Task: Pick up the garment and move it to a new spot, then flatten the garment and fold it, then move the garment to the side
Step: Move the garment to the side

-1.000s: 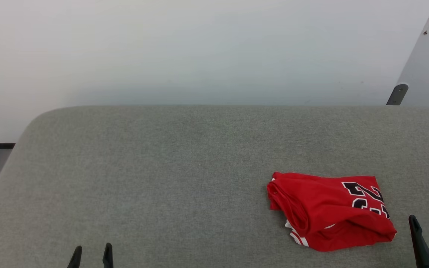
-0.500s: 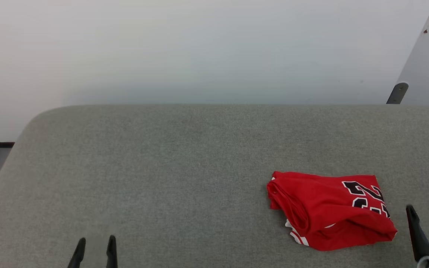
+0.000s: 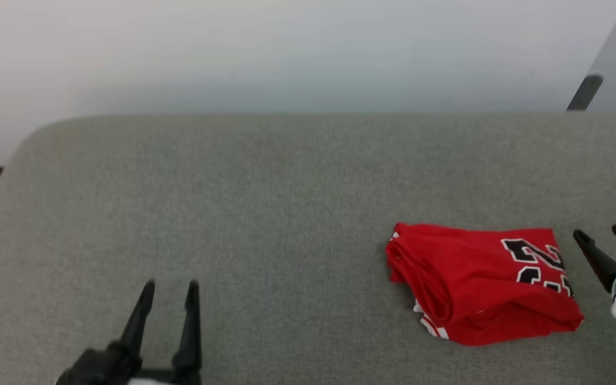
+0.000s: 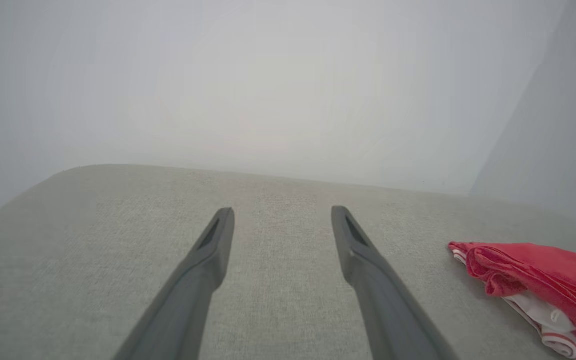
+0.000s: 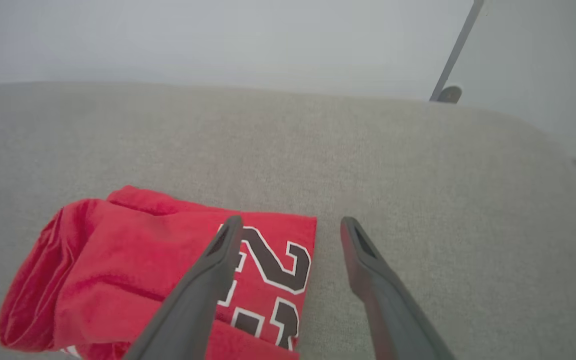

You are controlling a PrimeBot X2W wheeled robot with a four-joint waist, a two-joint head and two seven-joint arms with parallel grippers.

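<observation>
garment (image 3: 479, 286): folded, numerals up, near the right edge of the grey padded surface (image 3: 265, 203).
left gripper (image 3: 171, 283): jaws apart, empty, over the near-left part.
right gripper (image 3: 598, 231): jaws apart, empty, beside the garment's right end.

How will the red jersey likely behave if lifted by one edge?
The garment lies in soft, rounded folds on the grey cushion, so it would probably droop and unfold when lifted. It looks thin, likely light. The sheen on its rolled edge suggests smooth fabric that might slip from loose jaws.
</observation>
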